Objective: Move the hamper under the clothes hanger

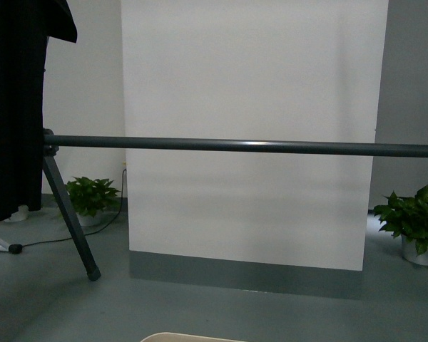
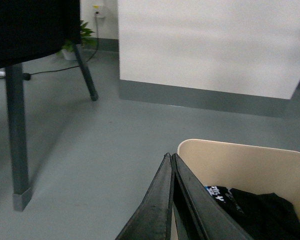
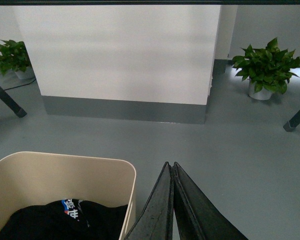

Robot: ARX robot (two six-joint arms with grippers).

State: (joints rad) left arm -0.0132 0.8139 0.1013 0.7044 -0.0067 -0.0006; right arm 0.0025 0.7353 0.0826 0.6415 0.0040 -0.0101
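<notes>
The hamper (image 3: 65, 175), dark clothes inside, stands on the grey floor (image 1: 221, 306) just short of the hanger (image 1: 242, 146) bar, flanked by the left claw (image 2: 171, 159) and right claw (image 3: 171, 167), both pressed closed and empty.

Place: a bare indoor test room, staged as a laundry corner.
Floor: smooth grey floor (image 1: 271, 306), uncarpeted.
Backdrop: a white panel (image 1: 250, 85) with a grey base strip is stood before the wall.
Decor: potted plants (image 1: 414, 224) are set on the floor.
Cabling: a black cord (image 1: 71, 235) is trailed across the floor.
</notes>
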